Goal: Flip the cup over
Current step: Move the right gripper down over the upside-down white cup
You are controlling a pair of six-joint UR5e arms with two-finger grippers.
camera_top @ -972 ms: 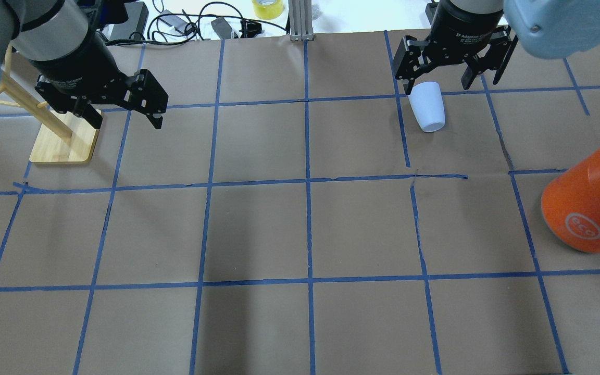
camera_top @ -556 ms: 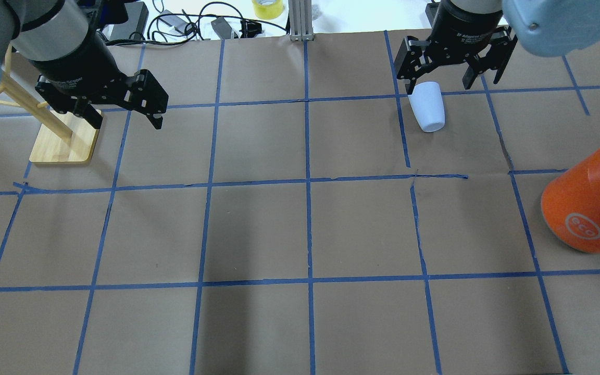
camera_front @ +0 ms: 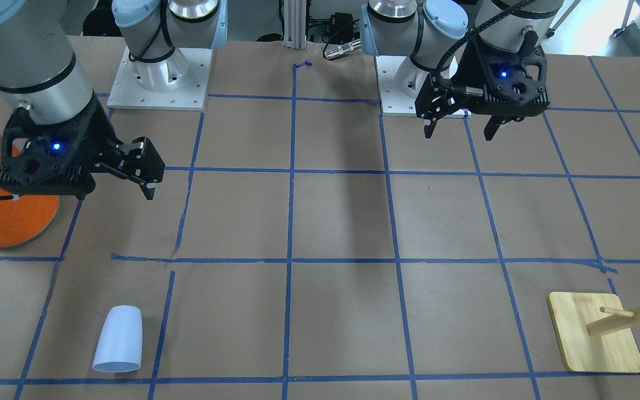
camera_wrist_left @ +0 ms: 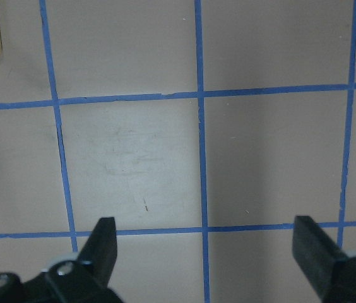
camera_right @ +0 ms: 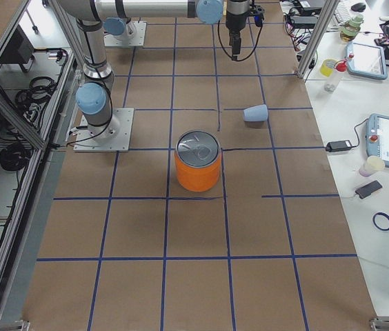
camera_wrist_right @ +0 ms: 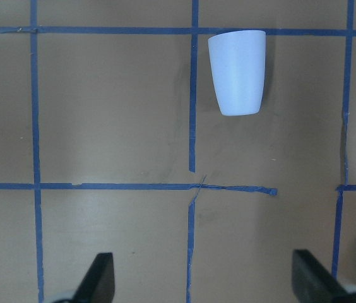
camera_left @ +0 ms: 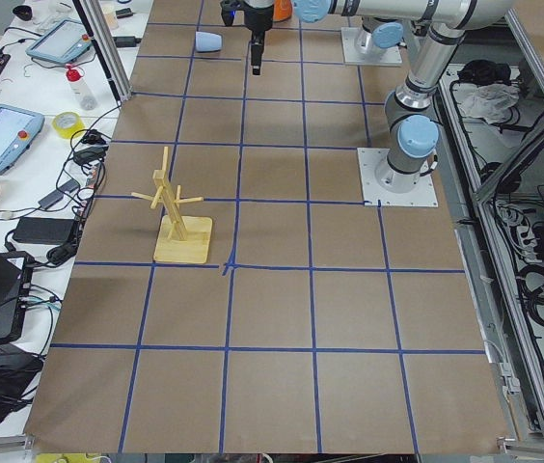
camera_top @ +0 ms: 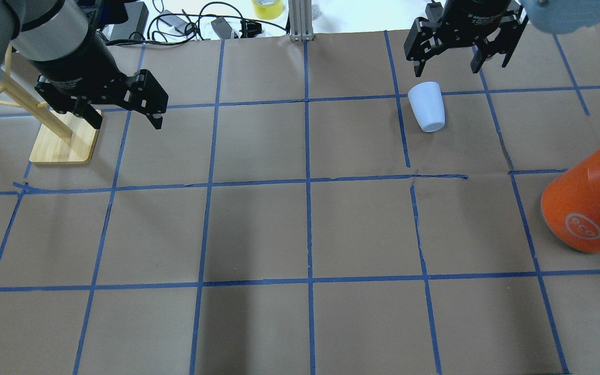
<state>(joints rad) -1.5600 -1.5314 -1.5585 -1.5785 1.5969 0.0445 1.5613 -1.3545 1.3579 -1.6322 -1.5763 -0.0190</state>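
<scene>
The pale lavender-blue cup (camera_top: 427,108) lies on its side on the brown paper, wide end toward the table's far edge; it also shows in the front view (camera_front: 119,339), the right wrist view (camera_wrist_right: 237,72) and the right side view (camera_right: 255,113). My right gripper (camera_top: 459,57) hangs open and empty, clear of the cup; in its wrist view (camera_wrist_right: 206,274) the cup sits well ahead of the fingertips. My left gripper (camera_top: 125,121) is open and empty over bare paper at the table's left, as its wrist view (camera_wrist_left: 206,246) shows.
A large orange can (camera_top: 586,203) with a silver top stands at the right edge. A wooden peg stand (camera_top: 63,140) sits beside my left gripper. Cables and a yellow tape roll (camera_top: 267,8) lie beyond the far edge.
My right gripper, which was open high above the table, has moved nearer to the cup, still high up, toward the top of the overhead view. The cup and the left arm have not moved.
</scene>
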